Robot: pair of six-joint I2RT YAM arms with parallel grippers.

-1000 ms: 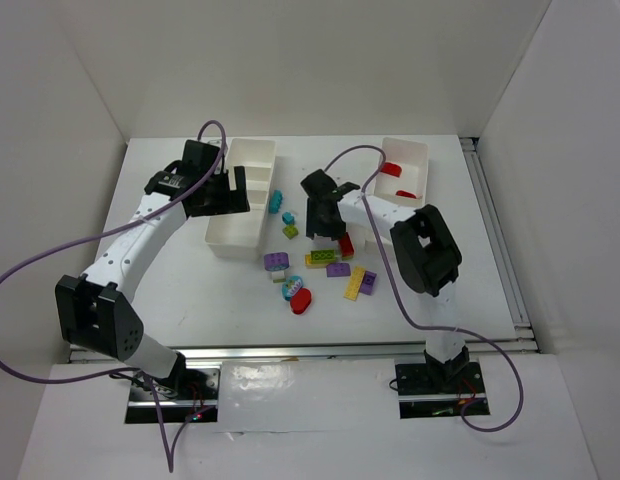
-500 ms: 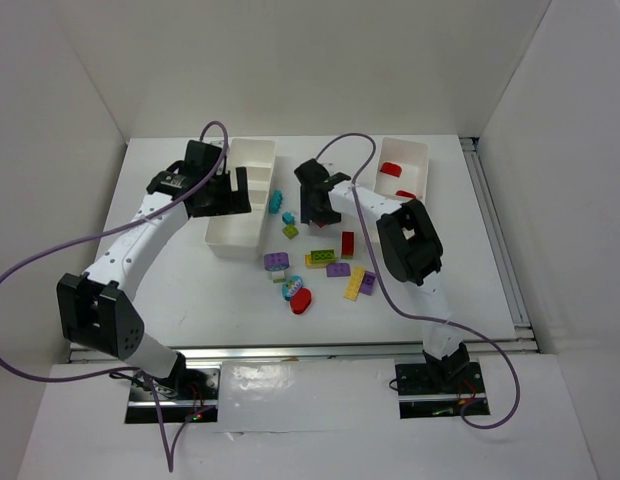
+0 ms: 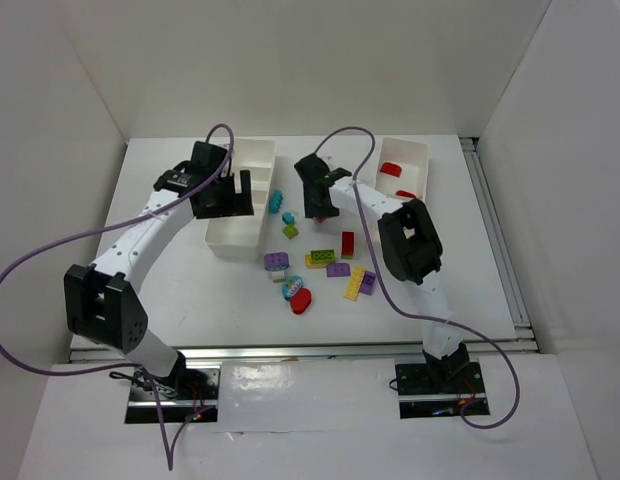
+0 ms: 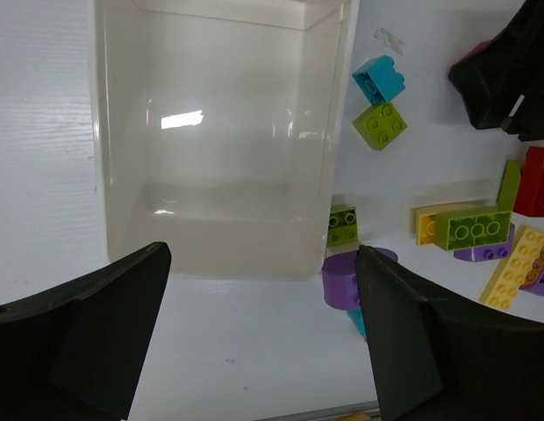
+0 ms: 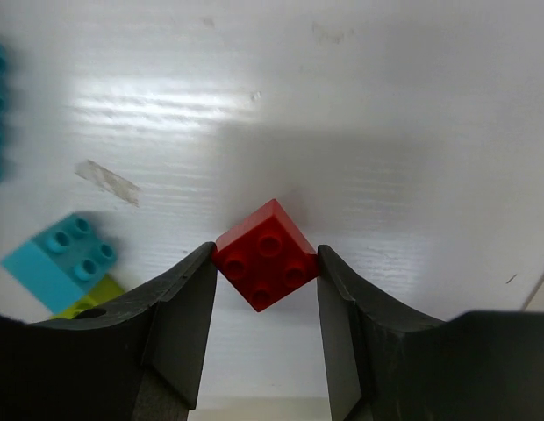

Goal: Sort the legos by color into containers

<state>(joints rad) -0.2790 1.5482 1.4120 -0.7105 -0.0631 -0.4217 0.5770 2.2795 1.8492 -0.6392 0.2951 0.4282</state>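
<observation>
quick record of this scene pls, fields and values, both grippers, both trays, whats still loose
left gripper: open, empty, at the left tray
right gripper: shut on a red brick
left tray: compartment seen by the left wrist holds nothing
right tray: two red pieces inside
loose bricks: teal, lime, purple, yellow, red, on the table
</observation>
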